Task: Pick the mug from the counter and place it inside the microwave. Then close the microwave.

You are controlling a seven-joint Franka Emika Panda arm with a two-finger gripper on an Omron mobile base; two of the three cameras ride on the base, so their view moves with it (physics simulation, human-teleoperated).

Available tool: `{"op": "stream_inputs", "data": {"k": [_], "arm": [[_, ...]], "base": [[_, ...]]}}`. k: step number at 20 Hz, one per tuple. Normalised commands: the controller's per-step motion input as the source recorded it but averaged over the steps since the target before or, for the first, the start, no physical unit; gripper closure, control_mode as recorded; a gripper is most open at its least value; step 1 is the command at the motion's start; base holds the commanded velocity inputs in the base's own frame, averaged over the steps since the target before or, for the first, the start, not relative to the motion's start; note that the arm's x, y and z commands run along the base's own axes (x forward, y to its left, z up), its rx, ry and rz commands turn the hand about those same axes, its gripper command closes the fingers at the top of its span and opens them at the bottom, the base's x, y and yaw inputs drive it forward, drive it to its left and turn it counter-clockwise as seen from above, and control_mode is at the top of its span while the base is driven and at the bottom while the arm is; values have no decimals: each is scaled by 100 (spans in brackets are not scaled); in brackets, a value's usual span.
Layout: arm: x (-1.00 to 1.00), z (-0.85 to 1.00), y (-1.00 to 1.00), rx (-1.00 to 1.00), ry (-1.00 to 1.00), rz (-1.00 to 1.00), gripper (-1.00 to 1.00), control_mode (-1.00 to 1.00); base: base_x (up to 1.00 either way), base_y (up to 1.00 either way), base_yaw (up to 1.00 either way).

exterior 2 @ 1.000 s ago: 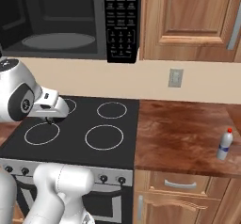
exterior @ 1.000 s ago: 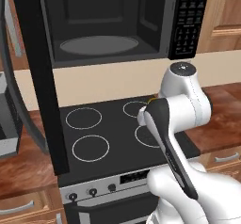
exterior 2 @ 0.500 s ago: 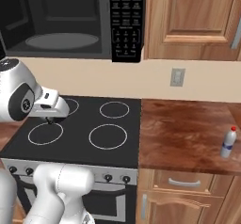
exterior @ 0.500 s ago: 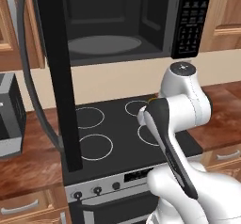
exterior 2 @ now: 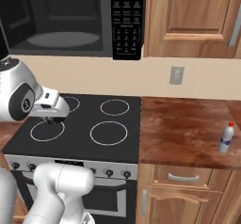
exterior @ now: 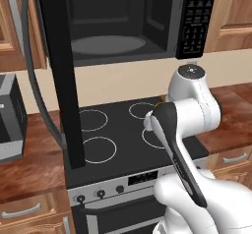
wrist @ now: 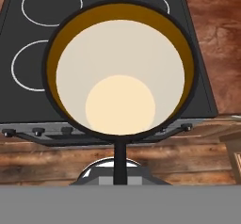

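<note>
The mug [wrist: 120, 68] sits in my gripper [wrist: 120, 159], seen from above: black rim, amber inner wall, pale cream bottom. The gripper is shut on the mug, and the mug hides most of the fingers. In the right base view the hand [exterior 2: 52, 117] hangs low over the front left burner. The microwave [exterior: 123, 21] hangs above the stove with its door [exterior: 59, 75] swung wide open and the round turntable [exterior: 108, 45] bare. Its button panel [exterior 2: 127, 20] faces forward. The counter [exterior 2: 186, 131] lies to the right of the stove.
Below me is the black stovetop [exterior 2: 101, 119] with white ring burners. A slim white bottle with a red cap [exterior 2: 226, 137] stands on the right counter. A grey-black toaster-like appliance [exterior: 10, 120] sits at the left. The open door juts out over the stove's left side.
The whole scene has shifted slightly to the right in both base views, so the base has moved. The arm keeps its pose with the mug held.
</note>
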Motion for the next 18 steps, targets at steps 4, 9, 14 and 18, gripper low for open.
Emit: {"op": "stream_inputs", "data": {"k": [4, 9, 14, 18], "arm": [[0, 0, 0, 0, 0, 0, 100, 100], [0, 0, 0, 0, 0, 0, 100, 100], [0, 0, 0, 0, 0, 0, 100, 100], [0, 0, 0, 0, 0, 0, 100, 100]], "base": [[-33, 22, 0], [-7, 27, 0], [-2, 37, 1], [0, 34, 5]]}}
